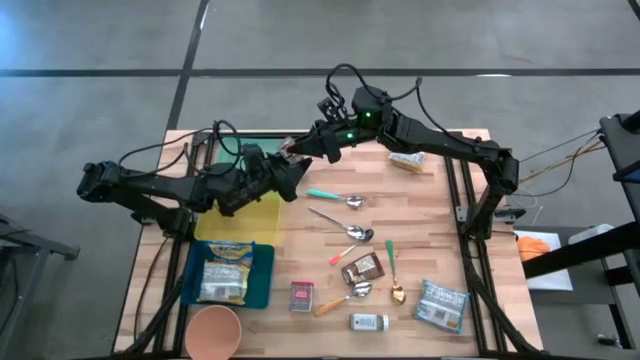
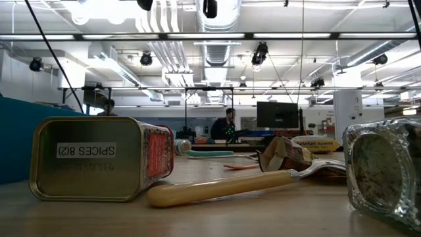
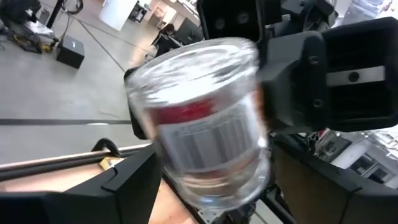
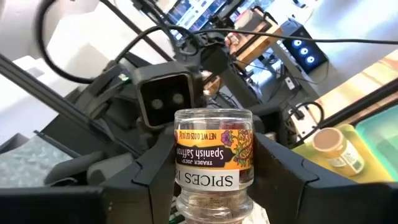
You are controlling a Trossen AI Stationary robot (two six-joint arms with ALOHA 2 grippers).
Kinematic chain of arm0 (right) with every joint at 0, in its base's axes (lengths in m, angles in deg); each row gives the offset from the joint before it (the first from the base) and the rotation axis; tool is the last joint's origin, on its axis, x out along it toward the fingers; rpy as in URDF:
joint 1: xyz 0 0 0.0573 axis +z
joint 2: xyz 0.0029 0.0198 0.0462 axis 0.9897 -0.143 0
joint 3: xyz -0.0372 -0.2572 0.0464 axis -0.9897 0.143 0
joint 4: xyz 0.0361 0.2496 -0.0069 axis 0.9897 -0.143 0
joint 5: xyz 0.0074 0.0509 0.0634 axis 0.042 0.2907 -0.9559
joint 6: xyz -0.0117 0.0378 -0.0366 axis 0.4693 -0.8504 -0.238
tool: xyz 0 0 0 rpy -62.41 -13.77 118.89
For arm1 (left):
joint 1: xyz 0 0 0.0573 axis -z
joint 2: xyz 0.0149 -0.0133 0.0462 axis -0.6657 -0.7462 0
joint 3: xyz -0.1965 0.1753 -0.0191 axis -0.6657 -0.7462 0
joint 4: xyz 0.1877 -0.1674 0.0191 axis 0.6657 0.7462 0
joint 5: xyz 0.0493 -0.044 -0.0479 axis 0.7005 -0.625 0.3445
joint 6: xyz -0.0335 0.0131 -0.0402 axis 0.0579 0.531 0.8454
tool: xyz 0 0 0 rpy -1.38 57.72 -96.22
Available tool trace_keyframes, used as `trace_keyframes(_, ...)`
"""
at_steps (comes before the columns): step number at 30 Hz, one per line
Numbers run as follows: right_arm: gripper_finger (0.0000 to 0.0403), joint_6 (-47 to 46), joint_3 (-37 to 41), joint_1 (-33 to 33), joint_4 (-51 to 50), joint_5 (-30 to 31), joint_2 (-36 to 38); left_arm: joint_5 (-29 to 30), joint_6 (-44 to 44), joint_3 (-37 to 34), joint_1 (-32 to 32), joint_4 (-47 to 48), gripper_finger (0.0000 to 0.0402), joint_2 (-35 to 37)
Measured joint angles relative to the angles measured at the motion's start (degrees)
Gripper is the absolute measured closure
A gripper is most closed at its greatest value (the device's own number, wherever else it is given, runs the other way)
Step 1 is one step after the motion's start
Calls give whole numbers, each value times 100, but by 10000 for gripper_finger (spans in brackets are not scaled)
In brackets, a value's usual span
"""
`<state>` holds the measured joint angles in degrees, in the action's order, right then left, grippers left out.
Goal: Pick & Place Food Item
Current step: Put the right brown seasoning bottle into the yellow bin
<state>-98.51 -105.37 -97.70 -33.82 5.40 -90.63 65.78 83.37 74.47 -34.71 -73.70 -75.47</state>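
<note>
Two tools meet | right tool point(image 1: 297, 150) grips saffron jar point(image 4: 214, 163) | label: both wrist views

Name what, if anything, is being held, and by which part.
The right gripper holds a glass spice jar by its upper end; the left gripper's fingers stand open around it.

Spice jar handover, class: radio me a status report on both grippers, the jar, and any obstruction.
Right gripper shut on spice jar, held mid-air above the table. Left gripper open around the jar's far end. Nothing between the grippers besides the jar.
</note>
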Motion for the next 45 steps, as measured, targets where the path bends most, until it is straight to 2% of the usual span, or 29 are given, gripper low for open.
trace_keyframes(6,230,20,-7,46,27,-58,7,-178,-16,0,0,-59,114,0)
trace_keyframes(18,230,43,-22,72,13,-231,26,-565,-65,-12,0,-80,228,75)
trace_keyframes(21,231,16,-22,89,13,-220,27,-582,-81,-17,0,2,226,145)
trace_keyframes(27,232,59,-31,105,-2,-268,33,-575,-40,-17,4,-21,163,232)
trace_keyframes(30,232,57,-31,105,-38,-272,33,-603,-42,-17,4,-7,154,226)
trace_keyframes(33,232,28,-31,105,-19,-276,38,-643,-47,-17,4,-19,165,227)
trace_keyframes(40,233,123,-31,107,87,-284,39,-770,14,-15,0,-44,220,227)
trace_keyframes(45,234,115,-31,107,66,-325,40,-810,26,-11,0,-22,221,227)
